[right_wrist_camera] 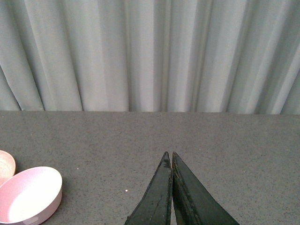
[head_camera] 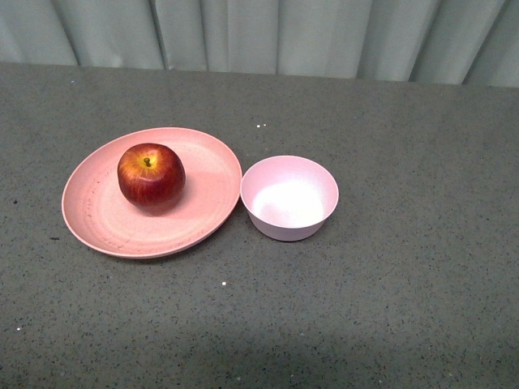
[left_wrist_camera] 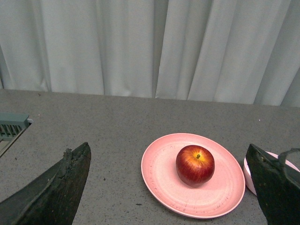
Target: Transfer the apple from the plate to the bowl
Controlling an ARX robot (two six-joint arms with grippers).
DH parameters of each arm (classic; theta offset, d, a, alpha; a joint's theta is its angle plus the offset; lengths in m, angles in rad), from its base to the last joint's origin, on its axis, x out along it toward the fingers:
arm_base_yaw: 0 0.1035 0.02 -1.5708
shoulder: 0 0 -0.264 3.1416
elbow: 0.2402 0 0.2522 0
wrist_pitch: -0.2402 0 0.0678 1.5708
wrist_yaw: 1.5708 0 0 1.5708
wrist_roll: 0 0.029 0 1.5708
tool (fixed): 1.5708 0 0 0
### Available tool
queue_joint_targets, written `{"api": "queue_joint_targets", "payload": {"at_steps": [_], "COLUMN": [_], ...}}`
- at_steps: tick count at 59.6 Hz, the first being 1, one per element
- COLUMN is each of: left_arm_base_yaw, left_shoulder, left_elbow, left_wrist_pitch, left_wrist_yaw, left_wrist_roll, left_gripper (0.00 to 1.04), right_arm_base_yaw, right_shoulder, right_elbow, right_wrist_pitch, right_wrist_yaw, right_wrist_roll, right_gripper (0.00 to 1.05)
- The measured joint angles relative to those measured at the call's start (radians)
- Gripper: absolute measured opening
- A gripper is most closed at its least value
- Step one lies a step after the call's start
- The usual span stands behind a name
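The dark-red apple (head_camera: 151, 177) sits upright on the wide pink plate (head_camera: 203, 211), stem up. The small deep pink bowl (head_camera: 289, 197) stands empty just right of the plate, almost touching its rim. Neither gripper shows in the front view. In the left wrist view my left gripper (left_wrist_camera: 168, 152) is open wide, its dark fingers (left_wrist_camera: 61, 187) apart, with the apple (left_wrist_camera: 195, 164) and plate (left_wrist_camera: 159, 173) ahead between them, apart from both. In the right wrist view my right gripper (right_wrist_camera: 169, 154) is shut and empty over bare table, the bowl (right_wrist_camera: 29, 194) off to one side.
The grey speckled table (head_camera: 405, 308) stretches all round the plate and bowl. A pale curtain (head_camera: 259, 32) hangs behind its far edge. A grey-green vent-like object (left_wrist_camera: 11, 126) shows at the table's edge in the left wrist view.
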Motion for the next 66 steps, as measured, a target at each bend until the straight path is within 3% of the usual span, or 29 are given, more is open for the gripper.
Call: {"api": "queue_joint_targets", "payload": {"at_steps": [50,55,66], "left_arm_base_yaw": [0.000,0.000,0.000], "left_shoulder": [0.000,0.000,0.000], "left_elbow": [0.000,0.000,0.000], "left_wrist_pitch": [0.000,0.000,0.000], "left_wrist_yaw": [0.000,0.000,0.000], "left_wrist_roll": [0.000,0.000,0.000], "left_gripper": [0.98,0.98,0.98], "right_arm_base_yaw": [0.000,0.000,0.000], "right_shoulder": [-0.324,-0.440,-0.498], "right_elbow": [0.000,0.000,0.000], "right_wrist_pitch": [-0.315,-0.468,-0.496], "right_wrist_yaw": [0.000,-0.002,-0.003], "right_wrist_roll": [0.000,0.000,0.000], "right_gripper": [0.01,0.01,0.01]}}
